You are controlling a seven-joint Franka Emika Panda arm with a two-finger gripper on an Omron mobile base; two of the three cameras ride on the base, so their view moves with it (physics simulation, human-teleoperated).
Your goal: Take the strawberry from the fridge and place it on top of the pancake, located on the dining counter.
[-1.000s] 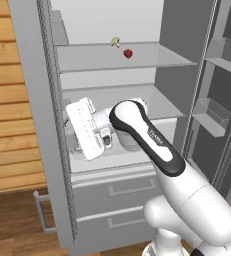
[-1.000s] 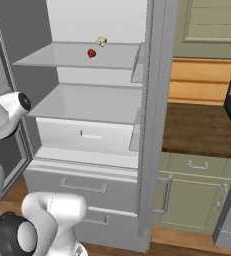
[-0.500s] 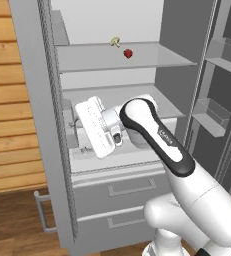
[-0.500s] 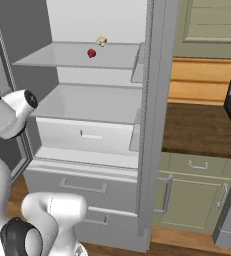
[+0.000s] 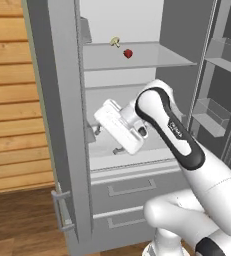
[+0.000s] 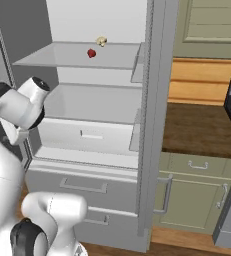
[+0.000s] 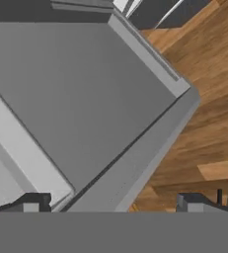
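Inside the open matte grey fridge (image 5: 62, 125), the tiny red strawberry (image 5: 128, 53) sits untouched on the upper shelf (image 6: 77, 56) while the robot's claw (image 5: 98, 131), fingers spread and empty, hangs below; everything remains undone.

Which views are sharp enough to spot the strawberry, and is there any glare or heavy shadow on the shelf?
Left base view: strawberry crisp on the fridge shelf, flat even light, no glare. Right base view: strawberry equally clear, soft shading only. Hand view: close grey door panel, blocky, gripper tips dark, no berry.
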